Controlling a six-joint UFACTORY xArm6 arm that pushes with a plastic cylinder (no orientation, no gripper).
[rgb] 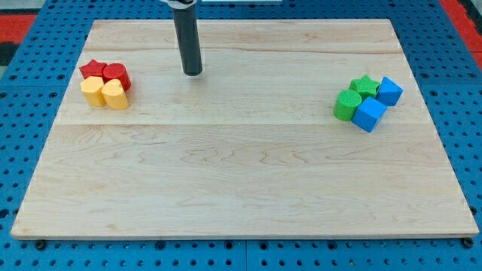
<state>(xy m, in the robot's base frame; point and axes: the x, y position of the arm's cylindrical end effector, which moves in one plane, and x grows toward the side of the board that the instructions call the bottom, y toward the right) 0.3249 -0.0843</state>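
wooden board (241, 188) nearest; my tip (193, 74) touches nothing, red blocks (105, 73) to view's left.

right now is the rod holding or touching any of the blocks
Nothing is held. My tip stands alone on the board, apart from every block; nearest, toward the view's left, is the red block.

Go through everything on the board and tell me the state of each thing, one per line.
My tip: on the board, touching no block, nearest the red ones.
Red star block: flat, against the red block.
Red block: touching both yellow blocks.
Two yellow blocks: side by side, touching.
Green star block: packed between green cylinder and blue cube.
Green cylinder: upright.
Blue cube and blue triangle: touching.
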